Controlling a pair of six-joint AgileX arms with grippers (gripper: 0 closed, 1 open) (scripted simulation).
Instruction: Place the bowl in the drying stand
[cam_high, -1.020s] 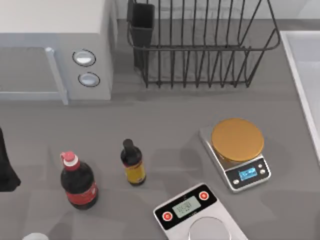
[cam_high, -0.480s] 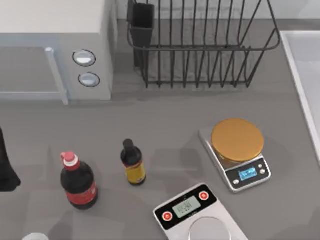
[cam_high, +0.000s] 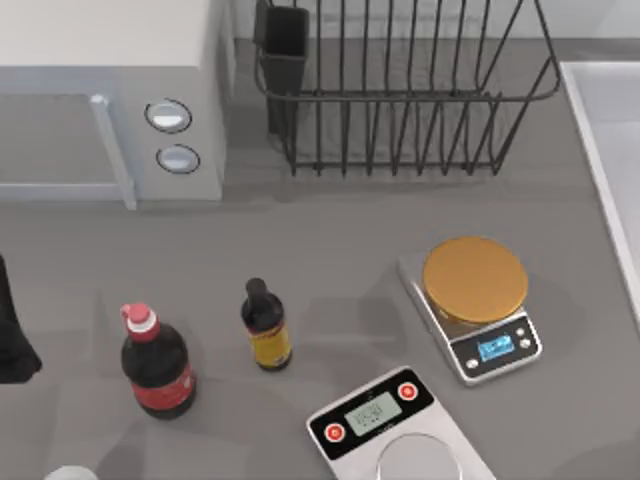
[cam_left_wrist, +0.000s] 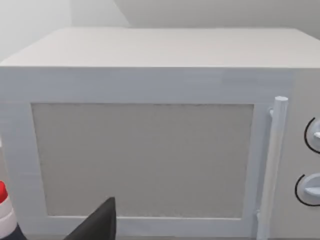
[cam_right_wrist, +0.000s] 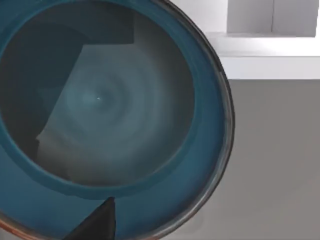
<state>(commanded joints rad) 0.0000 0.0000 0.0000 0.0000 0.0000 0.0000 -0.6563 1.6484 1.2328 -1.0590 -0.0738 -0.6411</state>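
Facing the right claw, the blue bowl holds nothing; claw state can't be told.

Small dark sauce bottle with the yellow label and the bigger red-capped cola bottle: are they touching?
Apart. The top view shows bare grey table between the small dark sauce bottle and the red-capped cola bottle.

Top view looks down; left wrist faces the microwave closely; right wrist the bowl.
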